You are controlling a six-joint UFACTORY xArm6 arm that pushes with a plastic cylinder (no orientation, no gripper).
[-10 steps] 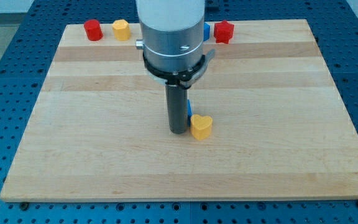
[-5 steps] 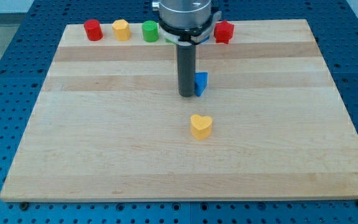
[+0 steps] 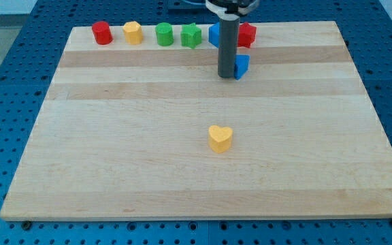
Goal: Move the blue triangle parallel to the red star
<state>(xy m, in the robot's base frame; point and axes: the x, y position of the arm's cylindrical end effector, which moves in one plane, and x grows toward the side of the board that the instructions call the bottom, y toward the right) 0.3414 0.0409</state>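
My tip (image 3: 228, 76) has pushed the blue triangle (image 3: 241, 65) far and right, now just below the red star (image 3: 247, 34); my jawless end effector touches its left side.

The blue triangle (image 3: 242, 65) lies flat near the view's top, partly hidden behind the rod. The red star (image 3: 248, 35) sits just above it, apparently not touching, at the board's top edge.
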